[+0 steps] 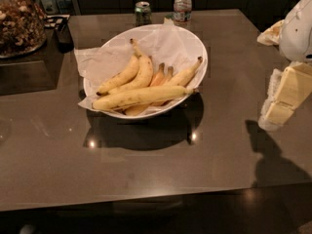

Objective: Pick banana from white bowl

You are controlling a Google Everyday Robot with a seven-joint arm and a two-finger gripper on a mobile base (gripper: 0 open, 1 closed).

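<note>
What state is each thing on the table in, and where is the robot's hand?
white bowl, upright, lined with paper
banana, lying across the front of the white bowl on the other bananas, not held
water bottle, upright, cap on
can, upright behind the white bowl
hand, raised at the right, clear of the white bowl
</note>
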